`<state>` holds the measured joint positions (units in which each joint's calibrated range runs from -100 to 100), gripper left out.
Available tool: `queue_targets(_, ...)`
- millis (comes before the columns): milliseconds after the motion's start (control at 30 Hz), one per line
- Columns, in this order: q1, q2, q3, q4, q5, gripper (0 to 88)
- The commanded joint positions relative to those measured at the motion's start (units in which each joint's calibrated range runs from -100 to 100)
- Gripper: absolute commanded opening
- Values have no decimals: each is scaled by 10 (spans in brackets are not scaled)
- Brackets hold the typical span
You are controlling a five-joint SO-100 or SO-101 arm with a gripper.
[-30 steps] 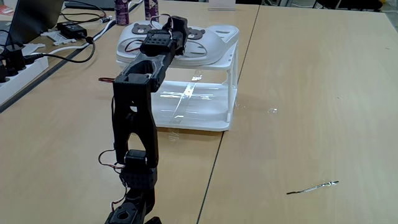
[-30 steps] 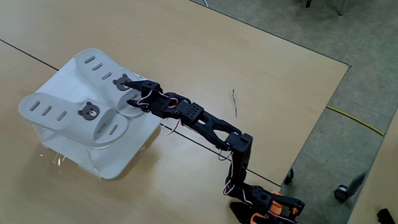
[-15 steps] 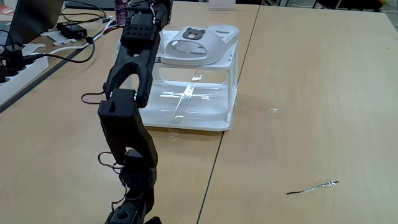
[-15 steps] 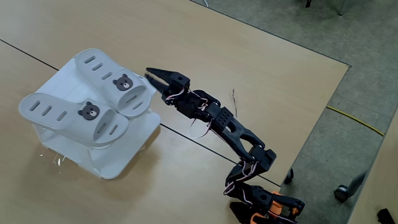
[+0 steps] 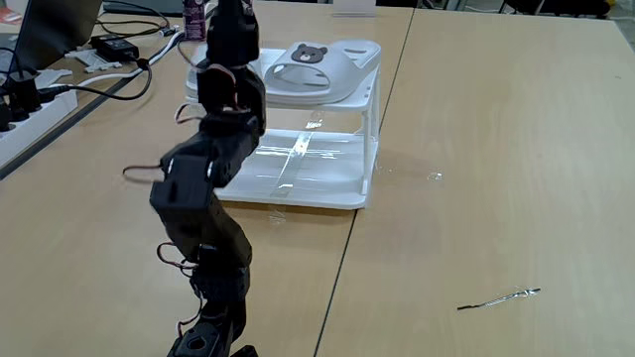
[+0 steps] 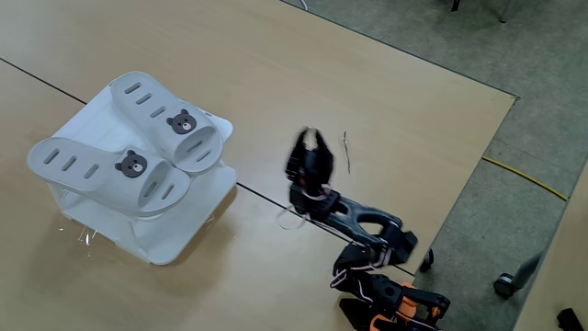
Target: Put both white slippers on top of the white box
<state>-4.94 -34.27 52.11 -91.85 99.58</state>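
The arm (image 5: 203,198) was all black, made of blocky links with matte plastic shells. Thin red and white cables (image 6: 292,219) ran in loops beside the joints. The gripper (image 6: 310,138) was black also, with two pointed fingers. At the base (image 6: 395,302) some orange parts were visible among the black ones.
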Motion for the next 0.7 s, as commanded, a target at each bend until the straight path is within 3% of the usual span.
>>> queue_targets(0,1,-175,112,-32,4,7)
queue_targets(233,-6,-456,477,-78,4,7)
queue_targets(533,-5,-642,477,-78,4,8)
queue_targets(667,0,-647,477,-78,4,8)
